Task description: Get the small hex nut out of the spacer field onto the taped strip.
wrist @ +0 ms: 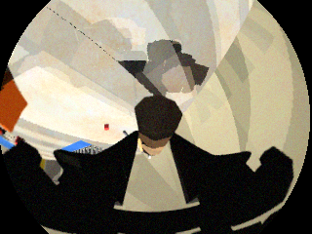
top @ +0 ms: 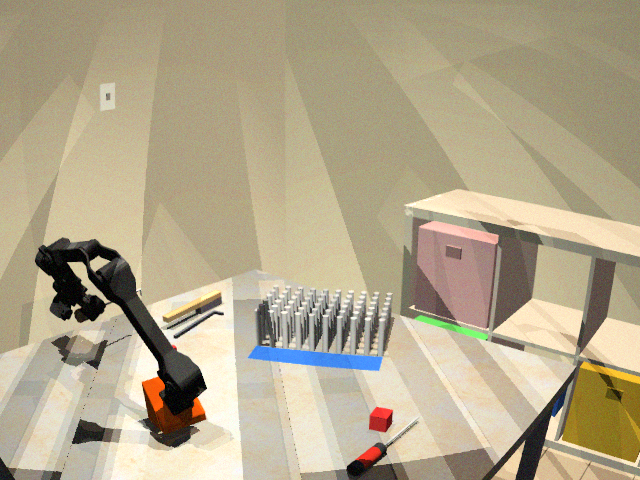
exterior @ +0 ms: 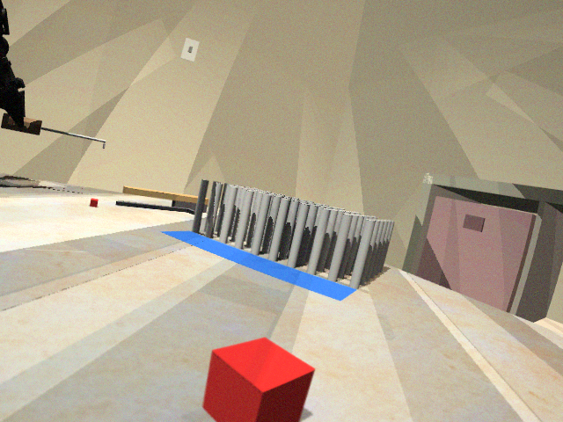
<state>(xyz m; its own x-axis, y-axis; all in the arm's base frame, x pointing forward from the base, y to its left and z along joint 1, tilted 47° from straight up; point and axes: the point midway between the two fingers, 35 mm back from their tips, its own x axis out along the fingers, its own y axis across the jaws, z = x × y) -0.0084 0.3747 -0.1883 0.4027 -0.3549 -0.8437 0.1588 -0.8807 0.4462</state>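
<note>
My gripper (top: 80, 311) (exterior: 18, 120) (wrist: 154, 134) is shut on the brown handle of a hook tool (exterior: 32, 127) (wrist: 158, 116). It holds the tool in the air above the left part of the table, away from the spacers. The tool's thin metal rod points toward the spacer side and ends in a short downward bend, seen in the exterior view. Grey metal spacers (top: 325, 331) (exterior: 298, 234) stand upright in rows. The blue taped strip (top: 315, 358) (exterior: 273, 268) lies along their front. The hex nut cannot be made out; the spacers hide the field's inside.
A yellow bar (top: 192, 306) (exterior: 158, 194) and a black bent rod (top: 196, 325) (exterior: 149, 206) lie left of the spacers. A red cube (top: 381, 419) (exterior: 259, 376) and a screwdriver (top: 369, 457) lie in front. A shelf (top: 542, 315) stands right. A small red block (exterior: 93, 202) (wrist: 106, 127) lies near the arm.
</note>
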